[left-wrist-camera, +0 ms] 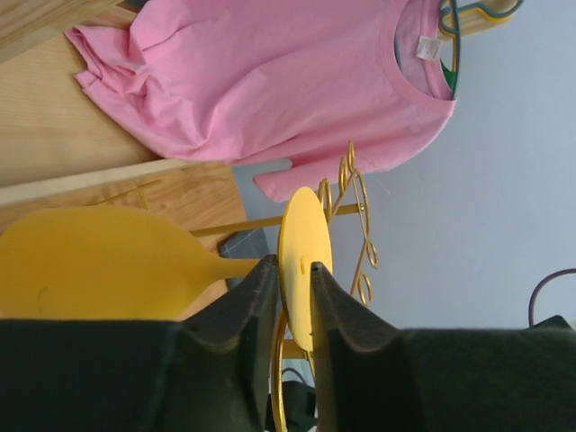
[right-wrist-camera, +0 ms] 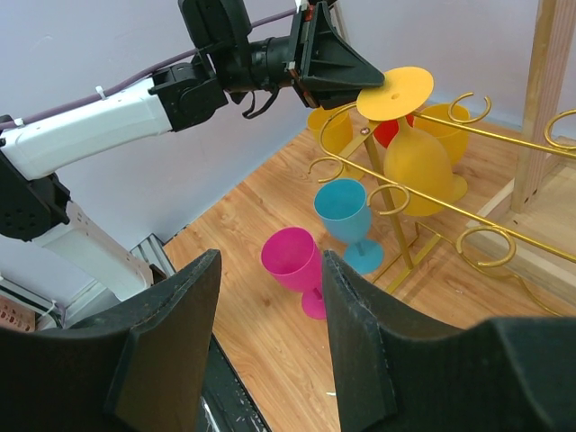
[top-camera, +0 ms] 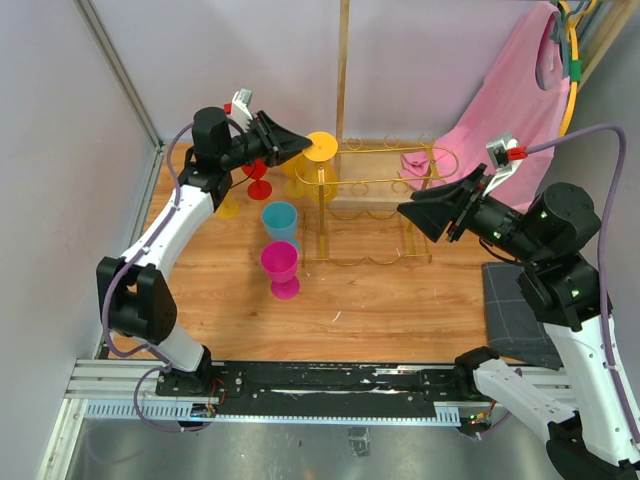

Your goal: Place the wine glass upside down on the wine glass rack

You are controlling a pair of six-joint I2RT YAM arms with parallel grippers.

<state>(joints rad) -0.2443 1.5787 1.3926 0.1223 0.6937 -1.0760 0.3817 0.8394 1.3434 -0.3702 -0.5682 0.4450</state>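
Grip first: the left hand (left-wrist-camera: 295, 279) is letting go of the flat foot (left-wrist-camera: 304, 243) of the yellow glass (right-wrist-camera: 418, 162), its fingers still around the disc's edge. The glass is upside down, foot on top and bowl hanging below, so its long axis is close to upright. It is at the left end of the rack (right-wrist-camera: 397, 225), with the foot just above the looped rail ends and the bowl below them, beside the corner leg. Whether the stem is already between the rails I cannot tell. From the hand, the rails run off to the right, and the coming move is probably to open the fingers further and release the foot. The right hand (right-wrist-camera: 270, 270) is empty with its fingers apart. It hovers off the rack's right end, farther from the glass. Room is tight: a blue glass (top-camera: 280, 218) and a magenta glass (top-camera: 279, 262) stand upright on the wooden tabletop (top-camera: 380, 310), just left of the rack's front. Thin wire and smooth plastic would let the foot slip off easily if it tilts.
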